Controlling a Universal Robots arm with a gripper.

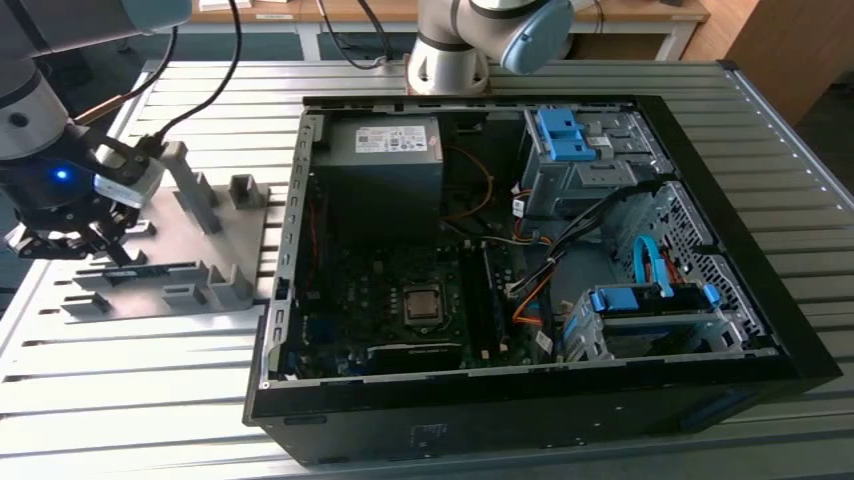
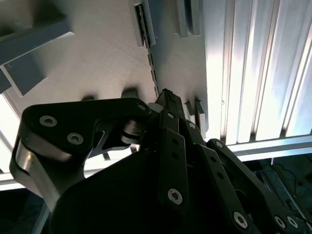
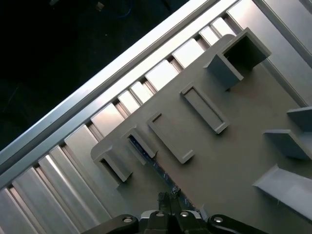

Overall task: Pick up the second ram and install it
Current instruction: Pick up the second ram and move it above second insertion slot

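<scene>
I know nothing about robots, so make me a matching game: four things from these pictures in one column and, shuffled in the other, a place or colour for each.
1. end effector
2. second ram
3. computer case
4. drive brackets

A. blue, inside the case
B. on edge in a slot of the grey tray
C. low over the tray, at the exterior view's left
D. black, lying open on the slatted table

Pairs: 1-C, 2-B, 3-D, 4-A
</scene>
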